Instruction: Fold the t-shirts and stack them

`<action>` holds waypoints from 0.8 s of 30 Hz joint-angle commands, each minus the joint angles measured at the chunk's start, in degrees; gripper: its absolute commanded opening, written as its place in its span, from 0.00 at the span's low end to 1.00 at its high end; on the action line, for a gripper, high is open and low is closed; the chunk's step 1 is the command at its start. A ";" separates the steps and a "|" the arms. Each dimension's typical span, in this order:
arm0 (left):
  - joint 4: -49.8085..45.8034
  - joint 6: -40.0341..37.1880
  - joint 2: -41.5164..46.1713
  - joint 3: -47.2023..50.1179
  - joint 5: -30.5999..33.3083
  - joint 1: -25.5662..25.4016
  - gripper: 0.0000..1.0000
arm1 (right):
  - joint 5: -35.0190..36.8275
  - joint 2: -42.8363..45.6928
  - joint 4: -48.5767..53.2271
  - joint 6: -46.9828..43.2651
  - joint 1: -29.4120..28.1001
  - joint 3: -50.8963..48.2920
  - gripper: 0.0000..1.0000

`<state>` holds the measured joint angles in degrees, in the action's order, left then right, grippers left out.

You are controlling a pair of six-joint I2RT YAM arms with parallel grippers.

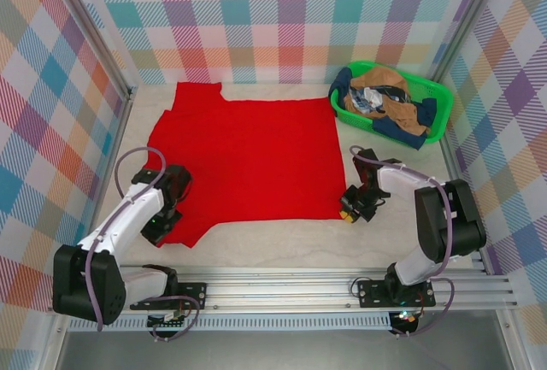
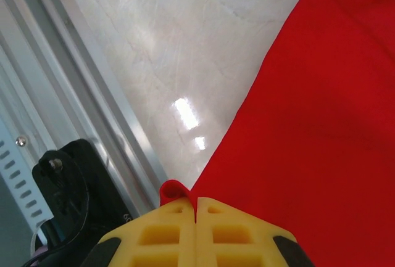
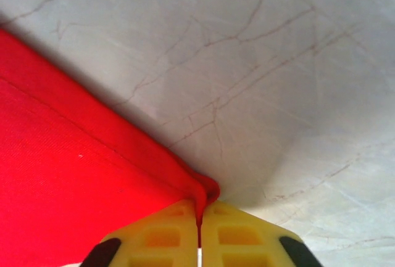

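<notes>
Top external shows the red t-shirt (image 1: 248,161) spread flat.

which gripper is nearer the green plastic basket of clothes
Right. The right gripper pinches the near right corner of the red cloth t-shirt, nearer the arms than the green plastic basket. The left gripper pinches the near left corner, across the whole shirt from it.
</notes>
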<state>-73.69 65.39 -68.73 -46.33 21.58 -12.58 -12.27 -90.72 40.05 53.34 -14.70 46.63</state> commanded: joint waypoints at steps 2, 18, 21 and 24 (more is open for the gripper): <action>-6.00 5.93 2.41 0.83 1.81 -4.62 0.00 | 6.44 -0.09 -2.55 -3.26 0.02 -0.52 0.00; -16.43 18.22 -0.25 -8.84 11.60 -23.98 0.00 | 4.18 11.67 8.45 -8.51 0.00 0.66 0.00; -11.75 12.38 -2.56 -12.50 16.28 -22.53 0.00 | 4.19 7.92 7.90 -9.82 0.26 4.82 0.00; -3.49 1.52 -5.93 -15.52 15.64 -17.11 0.00 | 4.20 3.63 7.56 -10.87 1.08 9.95 0.00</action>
<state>-83.61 75.90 -72.62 -59.09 33.74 -32.86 -7.55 -84.64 47.37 44.47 -14.41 52.40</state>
